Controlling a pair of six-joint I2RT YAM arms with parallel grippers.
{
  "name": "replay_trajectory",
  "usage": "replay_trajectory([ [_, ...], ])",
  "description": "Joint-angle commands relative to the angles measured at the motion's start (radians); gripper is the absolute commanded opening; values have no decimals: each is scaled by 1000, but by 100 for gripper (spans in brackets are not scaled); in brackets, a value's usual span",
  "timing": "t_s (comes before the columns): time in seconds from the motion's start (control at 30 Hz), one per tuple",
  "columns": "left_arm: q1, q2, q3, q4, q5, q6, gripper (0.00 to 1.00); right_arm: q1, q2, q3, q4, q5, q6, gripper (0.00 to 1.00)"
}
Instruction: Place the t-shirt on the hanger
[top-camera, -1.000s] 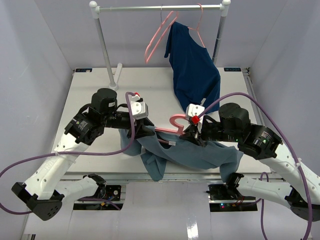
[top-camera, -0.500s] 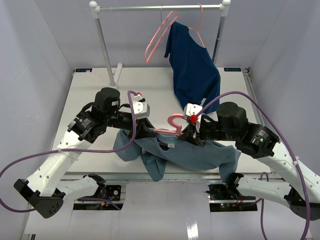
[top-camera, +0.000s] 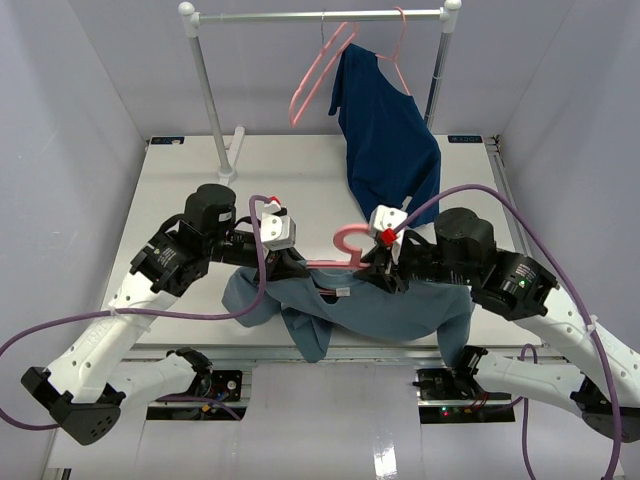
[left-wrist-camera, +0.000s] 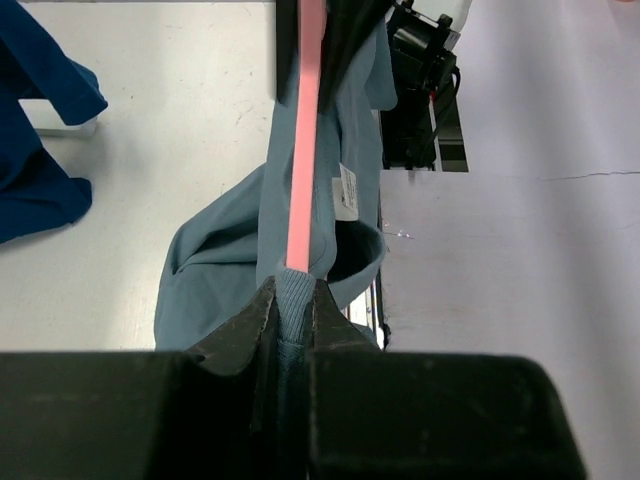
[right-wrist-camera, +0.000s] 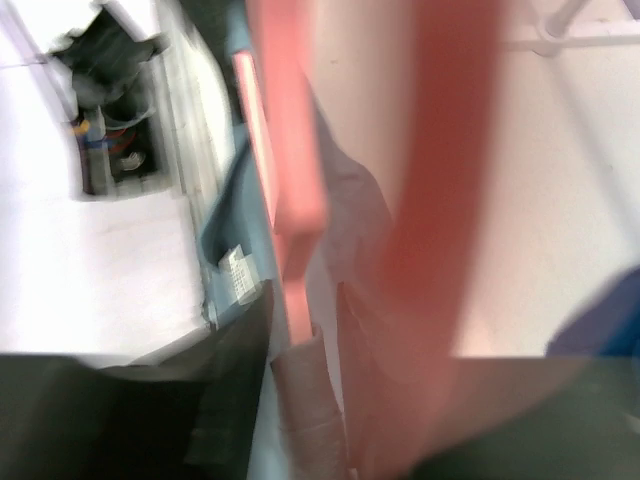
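Observation:
The slate blue-grey t-shirt (top-camera: 385, 312) lies bunched at the table's near edge, between both arms. The pink hanger (top-camera: 348, 244) is above it, hook up, with one arm running left into the collar. My left gripper (top-camera: 291, 266) is shut on the t-shirt's ribbed collar (left-wrist-camera: 290, 296), with the hanger's arm (left-wrist-camera: 305, 130) running straight away from the jaws. My right gripper (top-camera: 384, 270) is opening on the hanger below its hook; in the right wrist view the hanger (right-wrist-camera: 287, 160) is close and blurred between my taped fingers (right-wrist-camera: 305, 395). The shirt's label (right-wrist-camera: 238, 272) shows beside it.
A metal clothes rack (top-camera: 320, 16) stands at the back of the table. On it hang a dark navy shirt (top-camera: 390, 140) on one pink hanger (top-camera: 400, 50) and a bare pink hanger (top-camera: 315, 78). The rack's left post (top-camera: 212, 100) stands behind my left arm.
My left gripper has moved a little nearer and lower with the collar. The t-shirt's left side has spread out to the left. The right gripper and hanger have hardly moved.

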Motion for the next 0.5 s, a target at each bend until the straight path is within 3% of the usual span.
replay_trajectory([
  [0.0,0,-23,7,46,-78,-28,0,-3,-86,-30,152,191,57,46],
  [0.17,1,-43,2,61,-134,-45,0,-3,-175,-89,150,353,79,51],
  [0.47,0,-72,3,106,-147,-96,0,-3,-193,-54,135,421,97,50],
])
